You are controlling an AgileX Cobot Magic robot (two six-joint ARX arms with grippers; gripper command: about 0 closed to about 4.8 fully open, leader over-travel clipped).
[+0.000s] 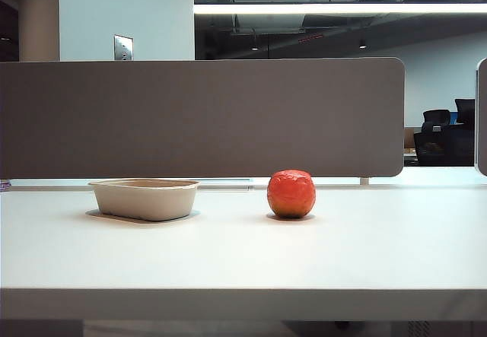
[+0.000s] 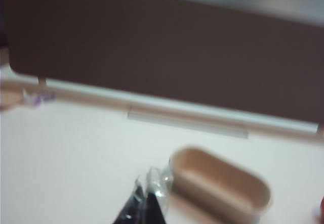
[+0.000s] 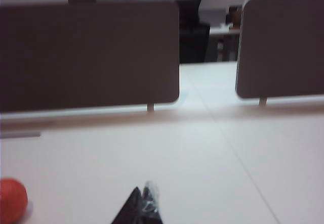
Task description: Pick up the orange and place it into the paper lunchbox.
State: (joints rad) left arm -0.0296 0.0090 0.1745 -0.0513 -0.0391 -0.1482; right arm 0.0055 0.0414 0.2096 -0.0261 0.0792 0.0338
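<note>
The orange (image 1: 291, 194), red-orange and wrinkled, sits on the white table near its middle. To its left stands the beige paper lunchbox (image 1: 144, 199), with nothing showing above its rim. Neither arm shows in the exterior view. In the left wrist view my left gripper (image 2: 147, 183) has its dark, tape-tipped fingers pressed together, shut on nothing, high above the table. In the right wrist view my right gripper (image 3: 143, 192) is shut and holds nothing, with the orange (image 3: 12, 200) off to one side at the frame edge, well apart from it.
A grey partition panel (image 1: 202, 116) runs along the table's far edge behind both objects. A second panel (image 3: 281, 44) stands beside it with a gap between them. The table's front edge (image 1: 243, 303) lies close to the exterior camera.
</note>
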